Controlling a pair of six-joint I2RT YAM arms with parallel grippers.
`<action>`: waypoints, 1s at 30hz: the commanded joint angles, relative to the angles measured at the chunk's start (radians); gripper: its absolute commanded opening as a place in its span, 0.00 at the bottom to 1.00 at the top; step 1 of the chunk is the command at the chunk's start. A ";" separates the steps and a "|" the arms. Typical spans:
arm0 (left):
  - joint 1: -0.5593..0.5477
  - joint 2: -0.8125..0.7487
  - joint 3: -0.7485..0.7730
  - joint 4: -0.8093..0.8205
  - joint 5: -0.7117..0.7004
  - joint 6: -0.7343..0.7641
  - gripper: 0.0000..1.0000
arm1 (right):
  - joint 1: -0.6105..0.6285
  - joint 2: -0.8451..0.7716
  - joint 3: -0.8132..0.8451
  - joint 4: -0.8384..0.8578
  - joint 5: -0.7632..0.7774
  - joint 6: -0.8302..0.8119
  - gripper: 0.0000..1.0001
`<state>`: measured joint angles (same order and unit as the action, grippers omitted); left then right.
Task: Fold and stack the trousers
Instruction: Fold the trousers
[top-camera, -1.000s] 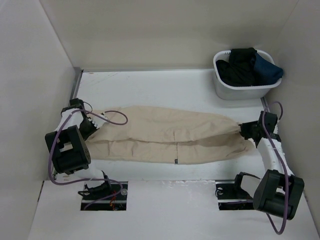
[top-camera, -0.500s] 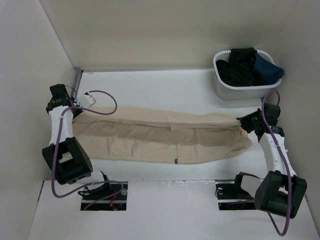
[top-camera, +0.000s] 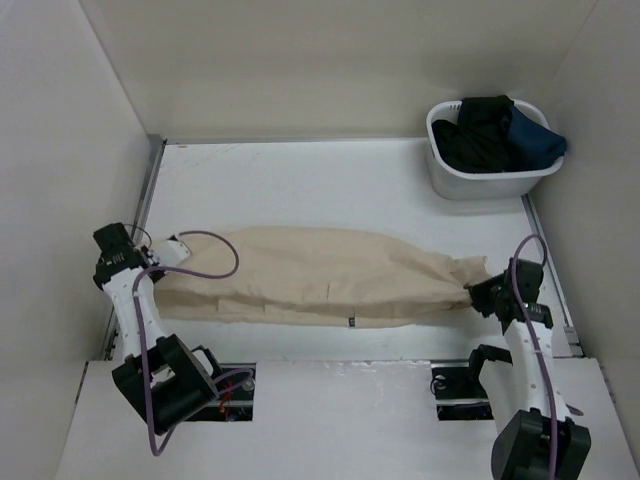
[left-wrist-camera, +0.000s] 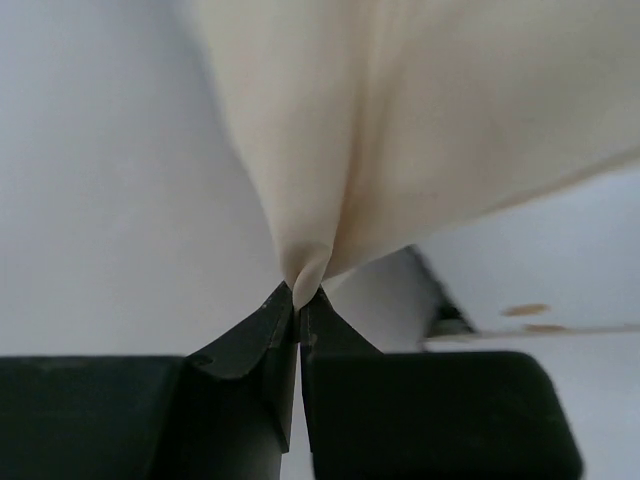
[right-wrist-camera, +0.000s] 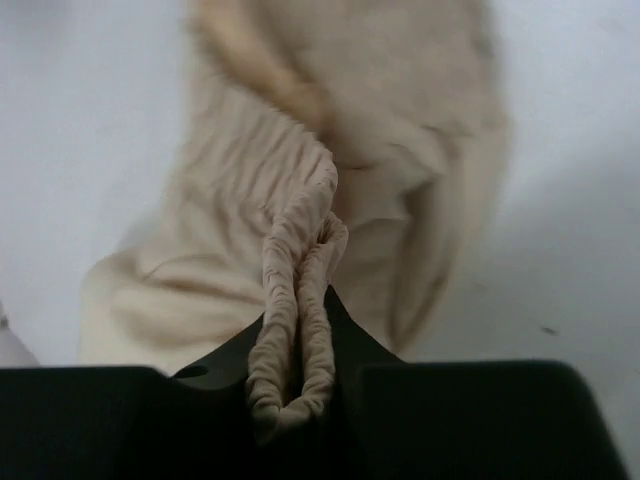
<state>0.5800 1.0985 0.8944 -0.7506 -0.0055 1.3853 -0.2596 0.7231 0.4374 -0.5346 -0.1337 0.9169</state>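
1. The left pincer (left-wrist-camera: 297, 295) is clamped on the trousers (top-camera: 320, 275). Its jaws meet on a thin pinch of cream cloth, and the fabric fans out beyond the tips.
2. The right pincer (right-wrist-camera: 298, 312) is closed on the gathered, ribbed band at the opposite end (probably an elastic waistband), which bulges out between its jaws.
3. The trousers lie stretched lengthwise between the two pincers, low on the white tabletop (top-camera: 300, 180). They seem to be doubled along their length, one leg over the other.
4. Gripping both ends at once looks deliberate: the pull from each pincer keeps the soft cloth taut, so it settles flat rather than bunching.
5. A small dark tag (top-camera: 352, 321) sits on the near edge of the cloth, roughly midway between the pincers, which suggests the layers are nearly aligned there.
6. A white basket (top-camera: 440, 178) of dark clothes stands well beyond the right pincer at the far corner, apart from the trousers.
7. I judge the lengthwise fold about done. What remains is a crosswise fold, carrying one end towards the other pincer.
8. The left pincer's grip is slight, so a hard pull could slip it free
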 joint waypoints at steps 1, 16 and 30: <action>-0.002 -0.017 -0.119 -0.050 -0.013 0.050 0.03 | -0.045 -0.045 -0.086 -0.051 0.036 0.117 0.23; 0.002 -0.071 -0.161 -0.032 -0.086 0.080 0.03 | -0.043 -0.074 -0.052 -0.153 0.155 0.171 1.00; 0.073 -0.040 -0.278 0.063 -0.221 0.276 0.07 | -0.051 0.269 -0.046 0.174 0.189 0.135 0.61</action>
<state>0.6331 1.0584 0.6201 -0.7555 -0.1993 1.5887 -0.3061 0.9760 0.4110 -0.4355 0.0296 1.0626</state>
